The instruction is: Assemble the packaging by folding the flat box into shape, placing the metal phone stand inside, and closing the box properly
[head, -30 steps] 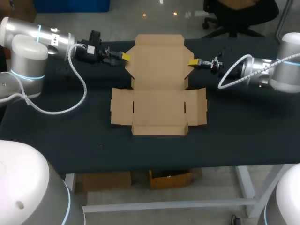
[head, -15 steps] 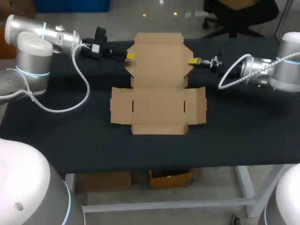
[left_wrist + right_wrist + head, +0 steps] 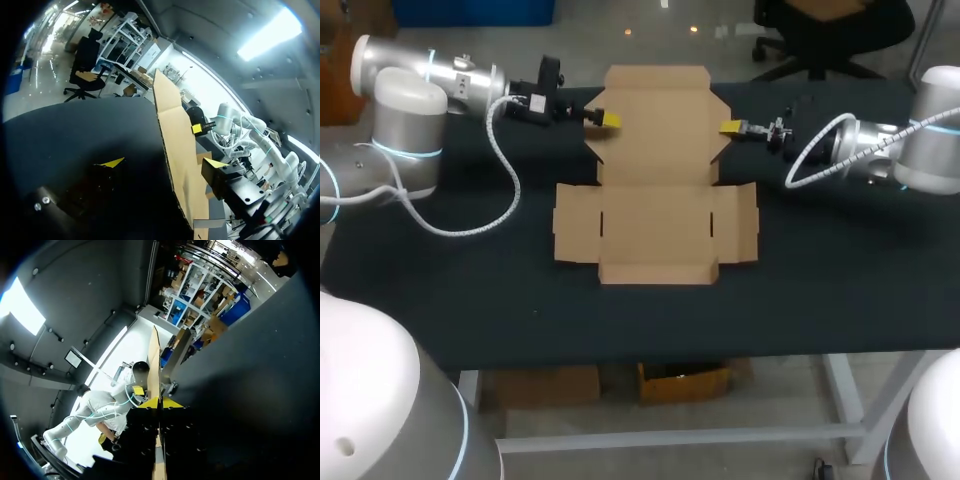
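1. The box (image 3: 655,225) is held unfolded over the middle of the worktop (image 3: 840,270). The whole box, not only its far panel, the lid (image 3: 657,110), is off the surface.
2. Change: over the last second the left arm has swung farther and to the right. The left fingers (image 3: 608,119) now reach over the lid's left edge, where before they stood just outside it. The lid's far edge also sits a little farther off than it did, and so does the near edge: the whole box has moved as one.
3. The left fingers are spread wide with the lid's edge between them. In the left wrist view one tip stands clear of the card, so they have no hold yet.
4. The right fingers (image 3: 730,127) are almost closed and pinch the lid's right edge from both sides. They have barely shifted.
5. Meaning: folding is judged to be at its first stage. The near flaps and side flaps are still flat, and the left fingers must close before both arms can raise the lid evenly.
6. The phone stand is in none of the views.
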`<move>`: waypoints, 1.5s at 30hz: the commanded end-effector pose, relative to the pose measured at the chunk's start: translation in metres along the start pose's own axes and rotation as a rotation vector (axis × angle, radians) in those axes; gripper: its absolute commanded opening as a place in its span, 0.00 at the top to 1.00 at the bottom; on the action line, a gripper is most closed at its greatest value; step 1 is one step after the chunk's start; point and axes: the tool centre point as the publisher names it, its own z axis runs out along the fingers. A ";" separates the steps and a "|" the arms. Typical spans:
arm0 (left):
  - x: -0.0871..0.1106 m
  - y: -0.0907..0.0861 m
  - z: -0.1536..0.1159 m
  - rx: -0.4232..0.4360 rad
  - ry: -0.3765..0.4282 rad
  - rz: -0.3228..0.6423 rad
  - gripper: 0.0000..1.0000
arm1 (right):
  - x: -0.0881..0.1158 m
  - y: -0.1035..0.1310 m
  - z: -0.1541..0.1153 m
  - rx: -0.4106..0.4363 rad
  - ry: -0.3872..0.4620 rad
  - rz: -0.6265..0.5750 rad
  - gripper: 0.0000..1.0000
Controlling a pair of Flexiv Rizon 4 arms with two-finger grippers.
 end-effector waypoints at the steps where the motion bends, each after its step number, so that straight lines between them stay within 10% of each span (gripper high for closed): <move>1: -0.004 0.000 0.005 0.007 0.051 0.011 0.00 | -0.004 0.002 0.000 -0.002 0.016 -0.004 1.00; 26: 0.018 0.000 0.022 0.017 0.123 0.062 0.51 | -0.005 0.007 0.000 -0.029 0.025 -0.015 1.00; 45: 0.020 -0.001 0.030 0.014 0.163 0.072 0.63 | -0.003 0.007 0.001 -0.035 0.033 -0.019 1.00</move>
